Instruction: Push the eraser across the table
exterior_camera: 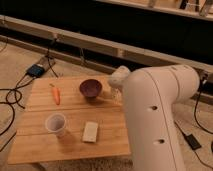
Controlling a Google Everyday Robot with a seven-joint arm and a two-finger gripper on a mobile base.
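Cream-coloured and rectangular, the eraser lies near the pale slatted wooden desk's front edge, long axis front-to-back. The pincer hangs towards the far right corner; its opening cannot be told.

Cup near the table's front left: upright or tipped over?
Upright: the cup stands on the table, round open rim facing up. The gripper is beside the bowl, away from it.

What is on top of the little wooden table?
A carrot, a dark bowl, a white cup and the eraser. The gripper hangs beside the bowl. The big white arm covers the table's right edge, so anything there is hidden.
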